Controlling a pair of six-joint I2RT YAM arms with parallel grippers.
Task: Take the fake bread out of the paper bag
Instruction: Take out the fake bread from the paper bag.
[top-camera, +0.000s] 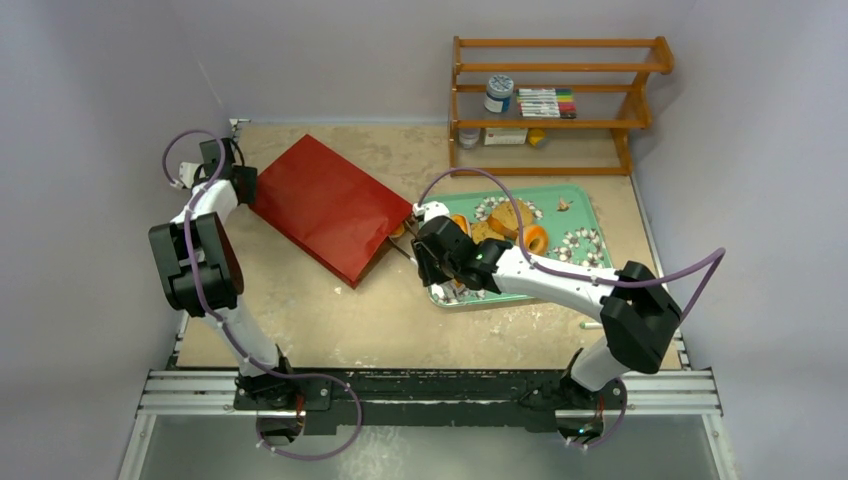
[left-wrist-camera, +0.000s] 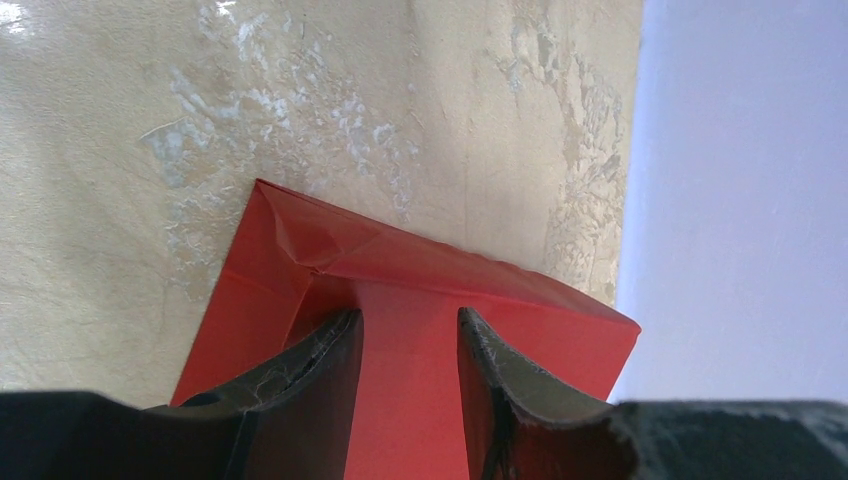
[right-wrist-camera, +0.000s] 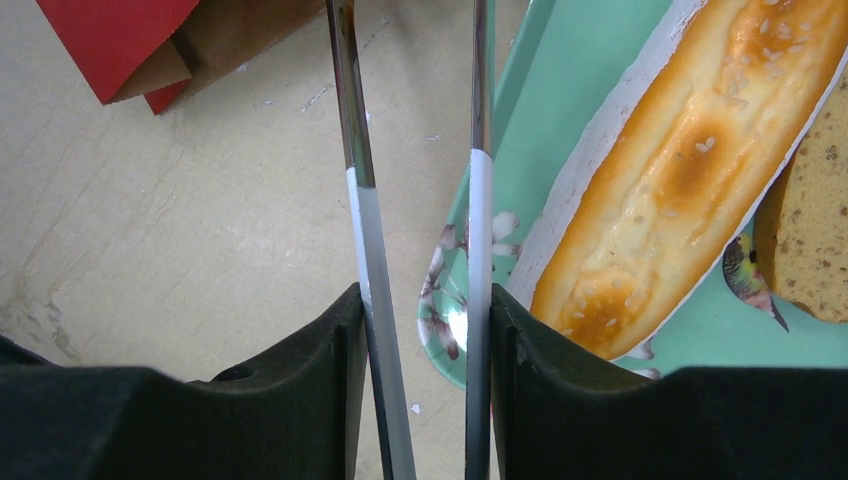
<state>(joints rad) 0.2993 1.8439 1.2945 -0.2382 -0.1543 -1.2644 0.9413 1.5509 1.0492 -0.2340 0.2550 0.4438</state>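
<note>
The paper bag (top-camera: 325, 205), glossy red, lies flat on the table with its mouth toward the tray. My left gripper (top-camera: 240, 183) is at its far left end; in the left wrist view the gripper (left-wrist-camera: 410, 330) stands narrowly apart over the red end of the bag (left-wrist-camera: 400, 300). My right gripper (top-camera: 428, 252) is shut on metal tongs (right-wrist-camera: 362, 200), whose arms point at the bag's brown mouth (right-wrist-camera: 240, 40). The tong tips are out of view. Fake bread lies on the green floral tray (top-camera: 575, 200): a long loaf (right-wrist-camera: 690, 170), a slice (right-wrist-camera: 812, 240), a ring bagel (top-camera: 535, 240).
A wooden shelf (top-camera: 555, 100) with a jar, markers and small boxes stands at the back right. The tray's near left rim (right-wrist-camera: 455, 330) lies just under my right gripper. Bare table (top-camera: 330, 320) lies in front of the bag.
</note>
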